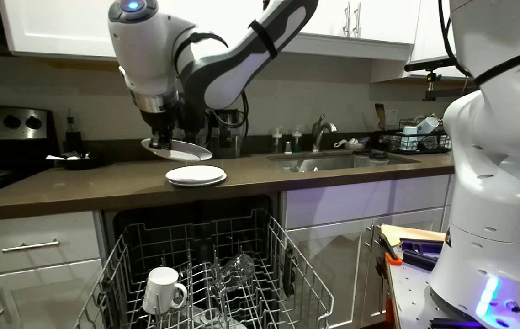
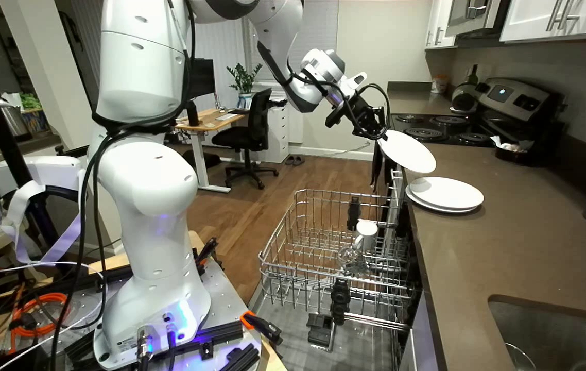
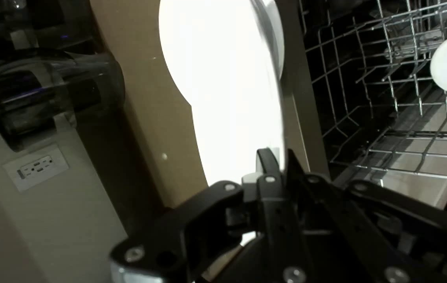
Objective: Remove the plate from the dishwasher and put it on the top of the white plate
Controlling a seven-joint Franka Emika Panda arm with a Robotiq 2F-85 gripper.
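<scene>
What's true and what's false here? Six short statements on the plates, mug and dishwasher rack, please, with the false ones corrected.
The pincer grips the plate by its rim. True.
The gripped plate is level. False: it is tilted.
The white plate lies on another plate on the counter. True.
The gripped plate touches the white plate. False: in both exterior views a gap shows between them.
A white mug is in the dishwasher rack. True.
The dishwasher rack is pushed fully in. False: it is pulled out.
</scene>
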